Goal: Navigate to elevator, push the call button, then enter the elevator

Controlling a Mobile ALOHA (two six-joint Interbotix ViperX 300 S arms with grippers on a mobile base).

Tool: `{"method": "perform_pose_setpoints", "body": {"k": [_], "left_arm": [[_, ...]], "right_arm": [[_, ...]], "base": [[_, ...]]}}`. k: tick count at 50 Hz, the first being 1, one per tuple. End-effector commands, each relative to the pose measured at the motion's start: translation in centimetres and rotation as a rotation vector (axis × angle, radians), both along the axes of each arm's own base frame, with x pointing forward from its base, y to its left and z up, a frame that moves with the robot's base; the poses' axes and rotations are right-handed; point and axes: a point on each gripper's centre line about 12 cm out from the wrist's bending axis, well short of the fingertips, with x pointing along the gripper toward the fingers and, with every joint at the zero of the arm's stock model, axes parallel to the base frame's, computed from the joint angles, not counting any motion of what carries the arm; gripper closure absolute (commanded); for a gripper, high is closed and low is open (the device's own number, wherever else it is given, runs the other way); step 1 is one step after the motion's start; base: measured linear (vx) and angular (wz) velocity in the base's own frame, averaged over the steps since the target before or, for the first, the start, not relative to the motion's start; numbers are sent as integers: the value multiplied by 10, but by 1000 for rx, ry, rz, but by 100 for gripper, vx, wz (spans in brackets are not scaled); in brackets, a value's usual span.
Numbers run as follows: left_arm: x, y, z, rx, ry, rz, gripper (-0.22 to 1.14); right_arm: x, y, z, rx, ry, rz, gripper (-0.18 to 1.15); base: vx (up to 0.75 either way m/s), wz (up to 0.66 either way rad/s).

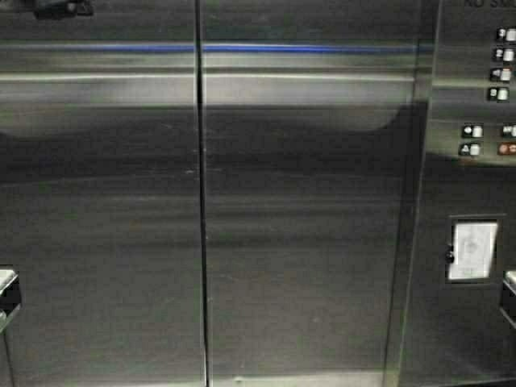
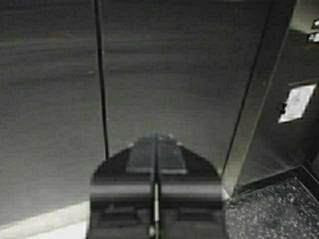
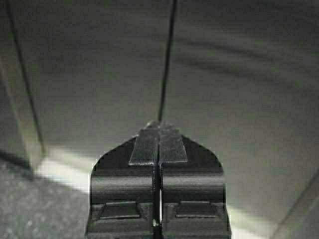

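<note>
Elevator [image 1: 201, 242] doors are cropped at the top. Button panel [image 1: 484, 97] labels are illegible. The white placard [image 1: 472, 250] text is unreadable.

Each pincer [image 2: 156, 144] [image 3: 158, 144] is black, with ribbed grey pads on angular fingers.

- The elevator [image 1: 201, 242] fills the high view: two tall brushed stainless-steel sliding door panels, shut, meeting at a thin dark vertical seam just left of centre.
- A blue reflected streak and a pale band run horizontally across the upper part of both panels, with a broad dark shadow below them.
- A steel frame post borders the doors on the right.
- Both wrist views show the same closed seam [image 2: 99, 74] [image 3: 167, 59], upright, reaching down to a pale sill.
</note>
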Motion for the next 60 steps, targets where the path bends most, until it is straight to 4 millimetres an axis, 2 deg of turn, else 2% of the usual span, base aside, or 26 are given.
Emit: {"method": "perform_pose_setpoints", "body": {"k": [1,29,60], "left_arm": [[2,0,7,-5,-22,3,89],[4,0,6,-6,-18,3,89],[4,0,6,-7,-16,4,89]], "right_arm": [[0,2,14,34,-50,11,91],[-3,4,5,51,-67,32,91],[-3,5,5,60,-77,38,91]], "base": [[-6,2],[-1,6],[-1,4]]}}
